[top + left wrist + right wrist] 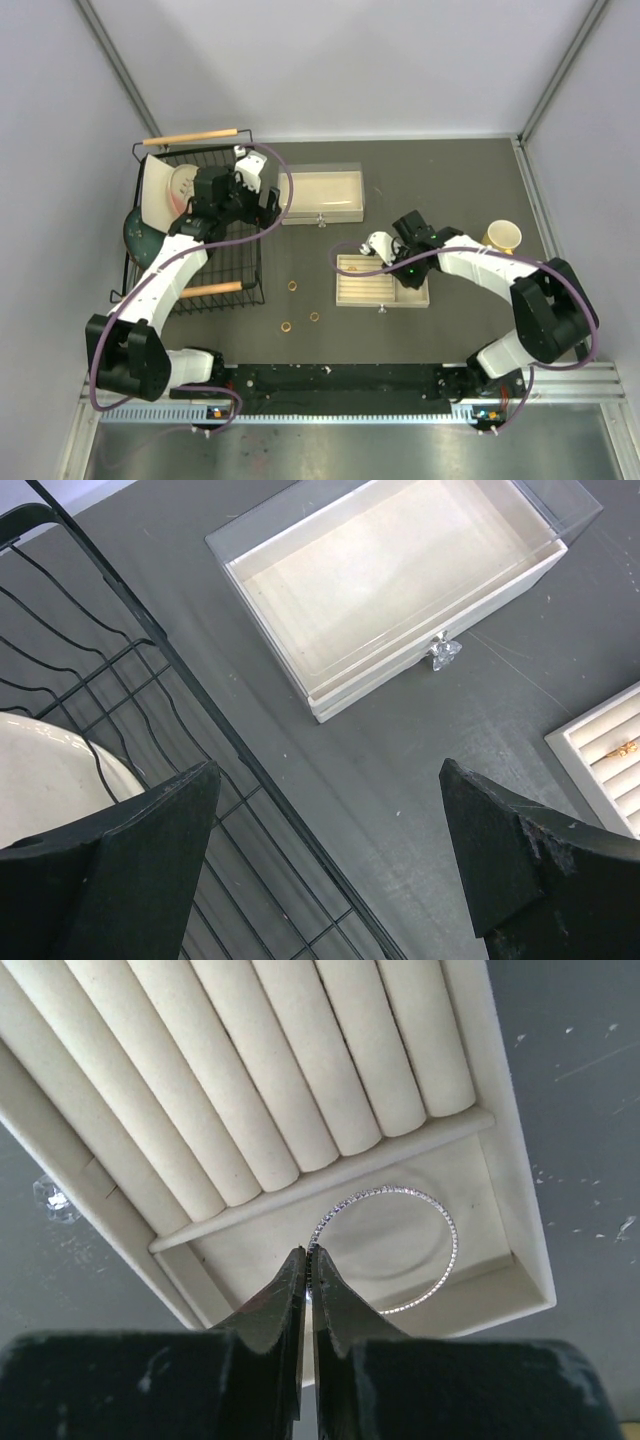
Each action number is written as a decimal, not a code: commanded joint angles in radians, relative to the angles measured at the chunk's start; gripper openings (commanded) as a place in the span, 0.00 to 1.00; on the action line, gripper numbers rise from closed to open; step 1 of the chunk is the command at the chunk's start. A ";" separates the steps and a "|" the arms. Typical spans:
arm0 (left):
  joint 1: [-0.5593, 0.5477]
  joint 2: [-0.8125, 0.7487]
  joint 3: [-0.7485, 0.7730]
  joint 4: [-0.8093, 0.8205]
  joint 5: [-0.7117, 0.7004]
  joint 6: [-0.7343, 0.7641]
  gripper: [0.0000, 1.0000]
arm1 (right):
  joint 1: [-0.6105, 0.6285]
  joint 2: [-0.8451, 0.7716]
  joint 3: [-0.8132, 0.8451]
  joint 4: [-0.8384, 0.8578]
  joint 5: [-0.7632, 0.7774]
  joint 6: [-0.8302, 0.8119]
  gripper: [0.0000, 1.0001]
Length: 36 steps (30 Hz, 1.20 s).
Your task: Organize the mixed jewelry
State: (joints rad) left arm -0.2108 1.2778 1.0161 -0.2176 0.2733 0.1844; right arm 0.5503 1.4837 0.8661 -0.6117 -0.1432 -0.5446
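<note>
My right gripper (310,1252) is shut on the thin silver bracelet hoop (455,1245), pinching its left edge. The hoop hangs over the open end compartment of the beige slotted tray (510,1160), and whether it touches the floor I cannot tell. In the top view this gripper (408,270) is over the tray's (345,298) right part. Three gold rings (292,285), (314,316), (286,326) lie on the dark table left of the tray. One gold piece (625,748) sits in a tray slot. My left gripper (330,780) stands open and empty over the basket's edge.
A black wire basket (200,280) with wooden handles holds a white bowl (50,780) at the left. A clear-lidded drawer box (322,193) with a crystal knob (443,652) stands behind the tray. A yellow cup (502,237) is at the right.
</note>
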 commanded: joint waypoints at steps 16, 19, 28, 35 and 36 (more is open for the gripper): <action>0.005 -0.090 -0.014 -0.029 0.248 0.129 0.96 | 0.022 -0.123 0.063 0.003 0.034 0.060 0.36; -0.013 -0.095 0.012 -0.151 0.349 0.226 0.96 | 0.020 -0.183 0.089 -0.011 0.030 0.084 0.39; -0.211 -0.045 0.036 -0.394 0.242 0.457 0.91 | 0.020 -0.278 0.106 -0.017 0.037 0.124 0.46; -0.315 0.054 0.025 -0.408 0.072 0.510 0.95 | -0.006 -0.306 0.071 0.012 0.027 0.132 0.49; -0.317 0.069 0.029 -0.410 0.064 0.520 0.95 | -0.009 -0.309 0.067 0.018 0.027 0.132 0.50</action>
State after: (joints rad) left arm -0.5102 1.2945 1.0195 -0.6136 0.4290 0.6399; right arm 0.5529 1.2213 0.9421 -0.6289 -0.1112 -0.4320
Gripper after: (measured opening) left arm 0.937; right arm 0.488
